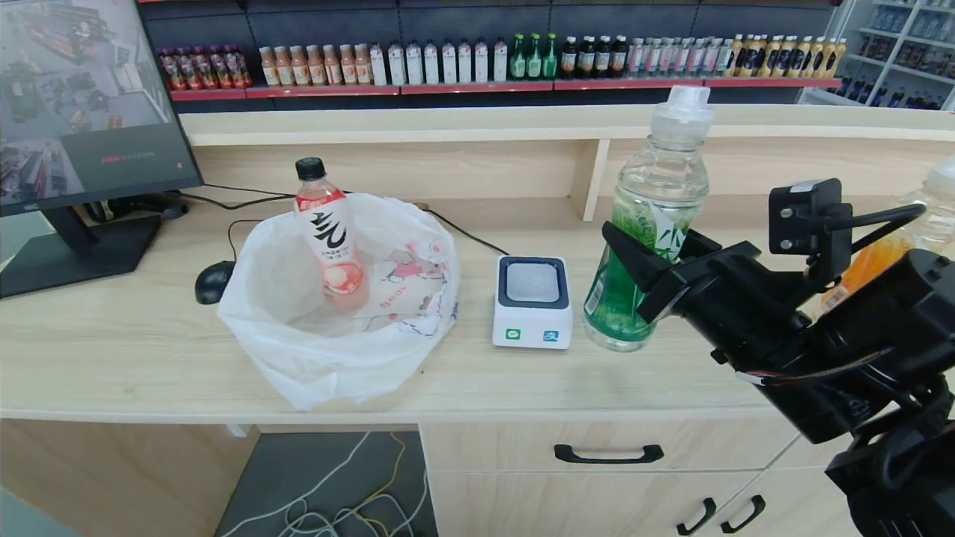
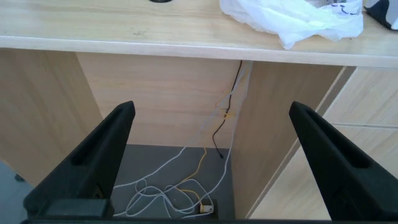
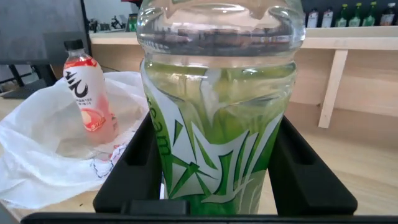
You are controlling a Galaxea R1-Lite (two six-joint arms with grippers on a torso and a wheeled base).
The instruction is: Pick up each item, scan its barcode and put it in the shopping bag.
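Bottle [image 1: 643,224] upright, clamped in my right pincer [image 1: 647,272]; scanner [image 1: 532,298] just to its left, shopping bag [image 1: 298,350] beyond.

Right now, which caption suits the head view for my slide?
At checkout, right gripper holds green bottle beside scanner; pink bottle stands in shopping bag.

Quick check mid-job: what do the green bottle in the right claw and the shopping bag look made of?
The green bottle looks like clear, glossy plastic: the liquid shows through its wall. The shopping bag looks like thin, translucent white plastic film, crumpled and slumped.
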